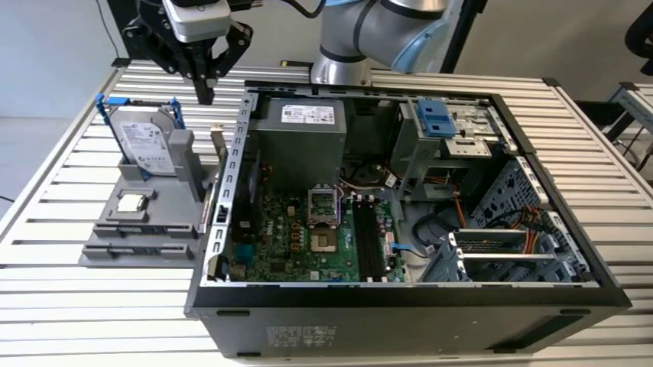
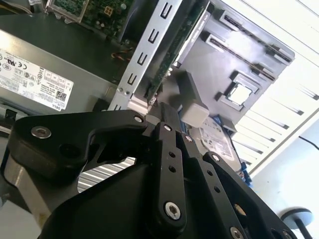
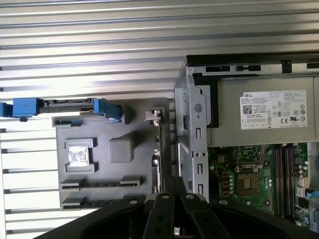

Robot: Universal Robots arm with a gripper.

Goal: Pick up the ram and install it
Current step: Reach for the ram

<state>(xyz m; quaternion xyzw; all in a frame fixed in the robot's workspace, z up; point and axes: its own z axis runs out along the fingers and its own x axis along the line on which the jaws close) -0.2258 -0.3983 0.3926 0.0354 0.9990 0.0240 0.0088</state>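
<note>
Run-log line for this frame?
phase: pre-grasp | end effector: shut, empty, high up near case edge, not yet over ram | ram: on edge in gray fixture, beside computer case, not installed

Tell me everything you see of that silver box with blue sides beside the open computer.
The hard drive is a flat silver metal box with a pale label on its face and blue rails along both long edges. It stands on end, leaning slightly, in a grey holder on the slatted table, at the exterior view's left of the computer case. The gripper hangs nearby, not touching.
</note>
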